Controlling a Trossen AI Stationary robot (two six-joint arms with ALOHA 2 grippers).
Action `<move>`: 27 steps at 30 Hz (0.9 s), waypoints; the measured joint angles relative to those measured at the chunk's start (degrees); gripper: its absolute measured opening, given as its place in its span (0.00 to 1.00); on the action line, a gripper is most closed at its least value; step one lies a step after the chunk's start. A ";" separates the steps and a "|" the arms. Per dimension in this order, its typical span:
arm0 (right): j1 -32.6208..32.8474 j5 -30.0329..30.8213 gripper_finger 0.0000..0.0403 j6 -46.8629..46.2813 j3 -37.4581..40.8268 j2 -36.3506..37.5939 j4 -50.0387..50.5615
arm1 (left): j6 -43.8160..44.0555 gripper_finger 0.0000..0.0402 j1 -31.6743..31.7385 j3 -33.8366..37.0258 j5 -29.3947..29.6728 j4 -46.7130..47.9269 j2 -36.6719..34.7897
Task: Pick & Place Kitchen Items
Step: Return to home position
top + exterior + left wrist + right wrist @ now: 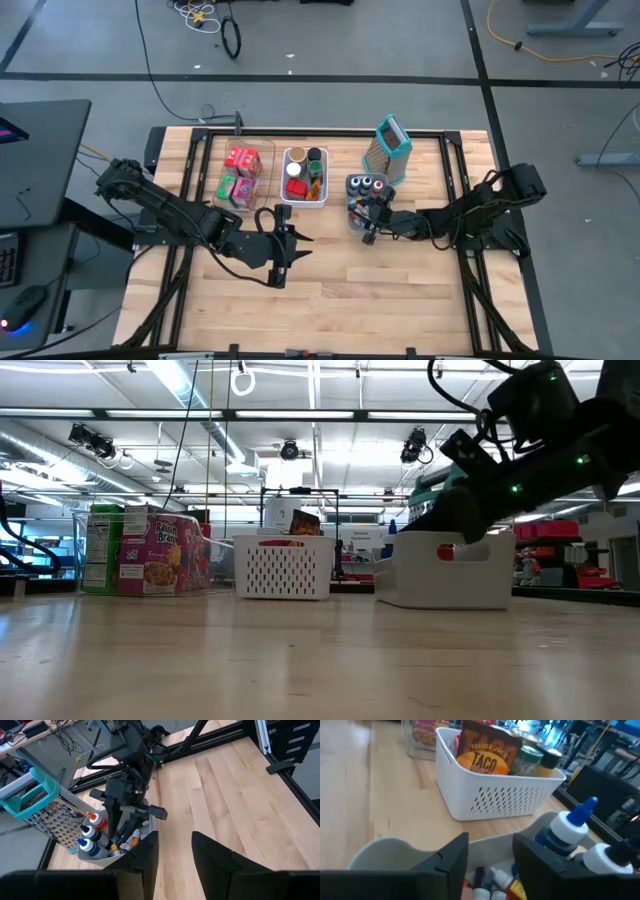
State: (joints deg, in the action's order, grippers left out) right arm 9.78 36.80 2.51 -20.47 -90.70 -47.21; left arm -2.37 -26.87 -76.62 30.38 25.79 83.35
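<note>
Grasp looks next, picking step: right claw (pixel 490 841) hangs empty, fingers apart, over the grey bin (pixel 380 851), little dye bottles (pixel 572 827) just below and ahead, so reach in and close; left claw (pixel 175 839) waits open nearby.

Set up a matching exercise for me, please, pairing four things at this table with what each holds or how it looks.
1. clear bin
2. white bin
3. grater
4. right end effector

A. hovers open over the grey bin of dropper bottles
B. holds a taco packet
C. has a teal top
D. holds pink and green boxes

Pairs: 1-D, 2-B, 3-C, 4-A.

The left end effector waits open on the near side of the white bin.
</note>
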 joint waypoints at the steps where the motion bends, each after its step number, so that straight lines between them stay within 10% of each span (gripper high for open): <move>1: 0.02 0.31 0.42 0.52 0.00 0.00 -0.38 | 0.01 0.31 0.02 0.00 0.05 -0.01 0.00; 10: 1.70 2.65 0.46 8.42 -0.11 4.92 -1.93 | -2.27 0.31 0.00 0.00 6.22 0.21 0.00; 27: 13.03 8.79 0.33 13.34 -0.20 38.29 13.76 | 8.13 0.31 -0.46 0.00 15.32 21.49 -13.64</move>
State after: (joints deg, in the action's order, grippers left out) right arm 22.81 45.59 15.85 -20.67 -52.40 -33.45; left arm 5.76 -27.33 -76.62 45.70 47.28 69.71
